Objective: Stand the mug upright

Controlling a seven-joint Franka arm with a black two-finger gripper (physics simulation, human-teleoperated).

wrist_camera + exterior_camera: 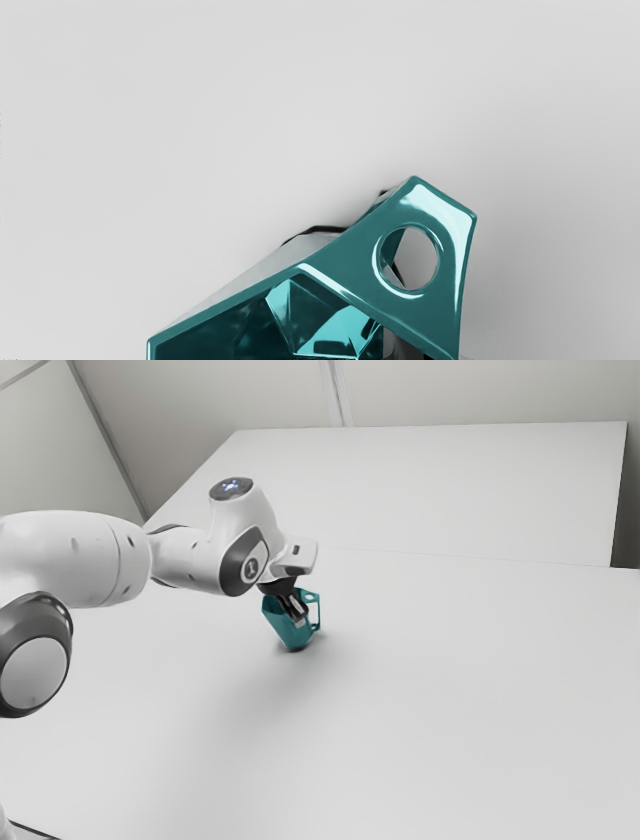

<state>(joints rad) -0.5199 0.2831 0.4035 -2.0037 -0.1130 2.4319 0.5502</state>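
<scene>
Mug (287,631) sits mid-table with its mouth up and handle (318,612) toward the exterior view's right, seeming to lean left, and the gripper (299,616) is down at its wall, presumably to steady or right it (whether it is clamped there I cannot tell). Blue-white marks light the arm's display (231,487), too small to read.

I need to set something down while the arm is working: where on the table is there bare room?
The table is bare from the mug to the exterior view's right, and beyond it to the far edge. It is crowded at the mug, where the gripper is, and leftward under the arm.
</scene>
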